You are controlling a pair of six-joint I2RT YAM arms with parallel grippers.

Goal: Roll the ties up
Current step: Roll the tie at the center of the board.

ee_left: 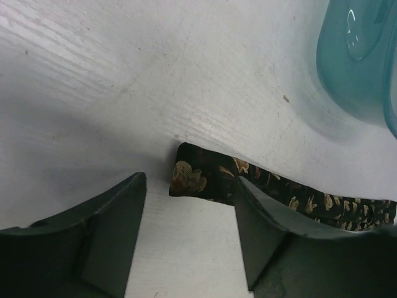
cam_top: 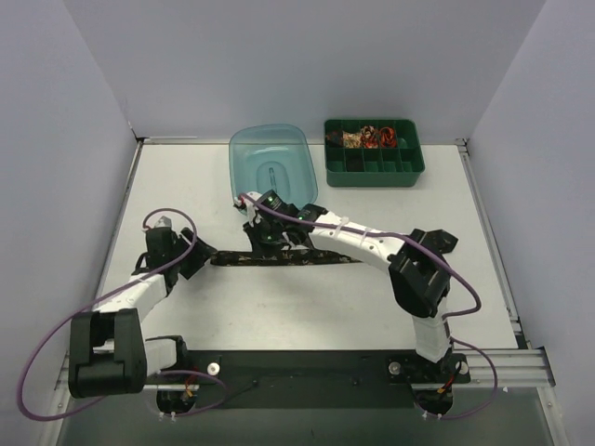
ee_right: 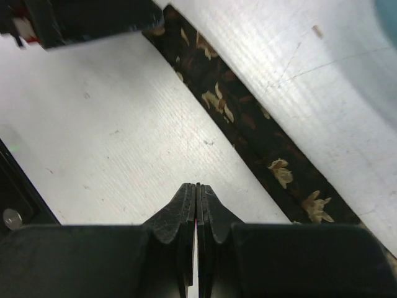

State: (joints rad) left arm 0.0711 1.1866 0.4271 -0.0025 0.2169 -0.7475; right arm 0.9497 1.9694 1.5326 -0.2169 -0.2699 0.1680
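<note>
A long black tie [cam_top: 297, 259] with a gold floral pattern lies flat across the middle of the table. In the left wrist view its blunt end [ee_left: 197, 176] sits just ahead of my fingertips, and the right finger [ee_left: 267, 223] covers part of it. My left gripper [cam_top: 202, 256] [ee_left: 189, 186] is open at the tie's left end, low over the table. My right gripper [cam_top: 258, 240] [ee_right: 197, 187] is shut with nothing in it, hovering beside the tie [ee_right: 248, 124], which runs diagonally to its right. Small red and beige rolled ties [cam_top: 367, 137] sit in the green tray.
A green compartment tray [cam_top: 374, 167] stands at the back right. A translucent teal tub [cam_top: 272, 163] [ee_left: 363, 56] lies at the back centre, just behind the right wrist. Purple cables loop along both arms. Grey walls close in the table's sides.
</note>
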